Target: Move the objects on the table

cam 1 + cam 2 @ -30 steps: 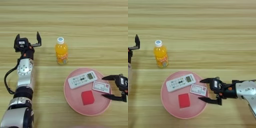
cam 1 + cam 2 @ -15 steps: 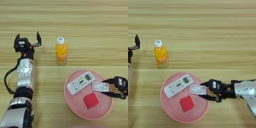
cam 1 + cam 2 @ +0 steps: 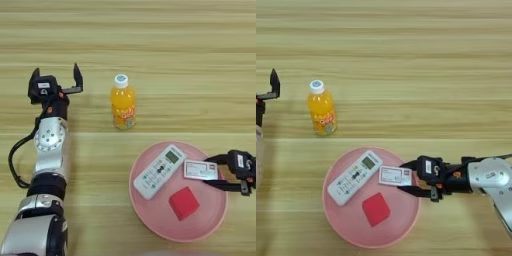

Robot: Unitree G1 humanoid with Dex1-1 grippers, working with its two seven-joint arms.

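Right eye view: one bottle (image 3: 321, 108), one remote (image 3: 354, 170), one cube (image 3: 376, 208), one plate (image 3: 336, 220); right gripper (image 3: 408, 177) clamped on one card (image 3: 395, 175); left gripper (image 3: 56, 80) spread apart, idle.

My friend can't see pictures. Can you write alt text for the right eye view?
The right tool grips a flat white-and-red box on a pink plate that also holds a white remote and red cube. An orange-drink bottle stands on the wooden table.

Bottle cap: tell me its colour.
White, with a bluish ring on top; the bottle cap shows best in the left eye view.
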